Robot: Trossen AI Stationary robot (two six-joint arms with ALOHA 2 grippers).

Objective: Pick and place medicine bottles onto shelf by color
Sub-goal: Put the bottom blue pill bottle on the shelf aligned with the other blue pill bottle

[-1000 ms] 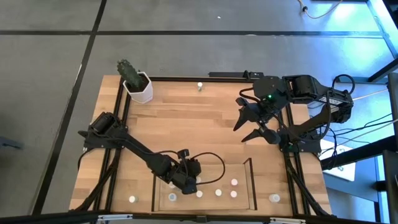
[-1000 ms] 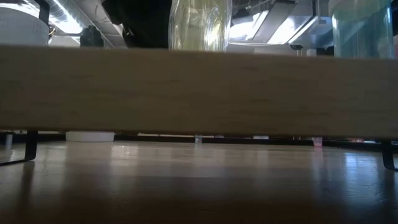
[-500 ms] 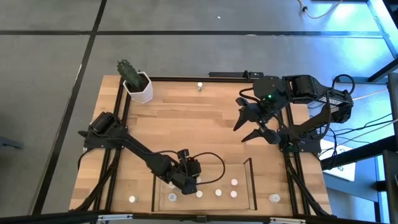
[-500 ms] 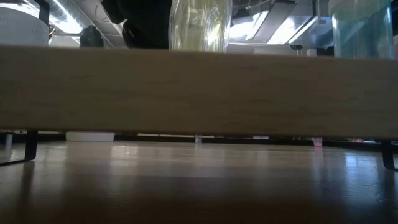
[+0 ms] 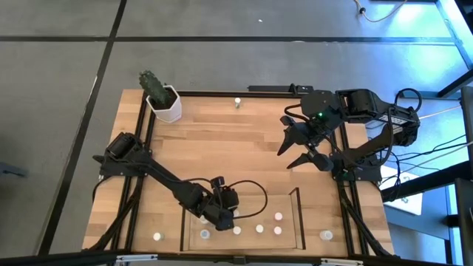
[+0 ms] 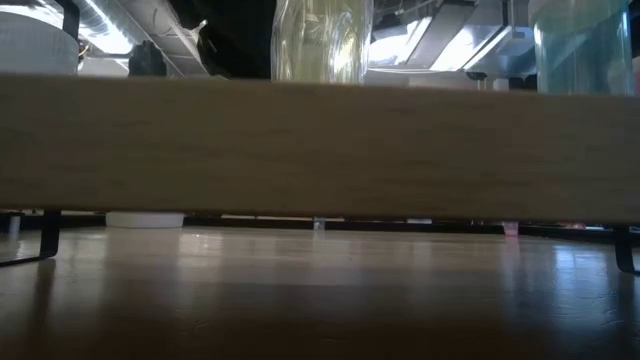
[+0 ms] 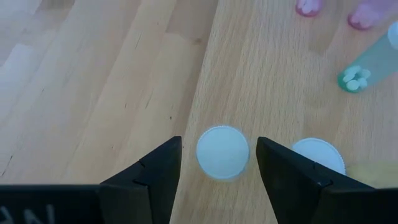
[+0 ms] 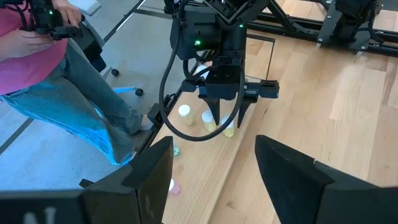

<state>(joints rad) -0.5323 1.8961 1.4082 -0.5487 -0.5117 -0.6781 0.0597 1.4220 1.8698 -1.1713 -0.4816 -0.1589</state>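
Between the earlier frames and now we see almost no change in the high view: arms, shelf and bottles sit where they were. Only small diff: in the low view the dark mass above the shelf's front board is a bit higher/thinner now, so we judge the left arm is lifting slightly after a drop-off. That would mean one more bottle placed, w/ more left to sort.

Left end effector hangs over the shelf's left part, near the desk's front edge. In the left wrist view its fingers stand apart, straddling a white-capped bottle w/o touching it; gaps show on both sides, so it's open and holds nothing. A second white cap sits just beside one finger.

Right end effector waits over the desk's right-rear area, fingers spread, empty.

Other medicine bottles: pinkish ones in the shelf's right part, strays on the desk, e.g. one at the rear edge.
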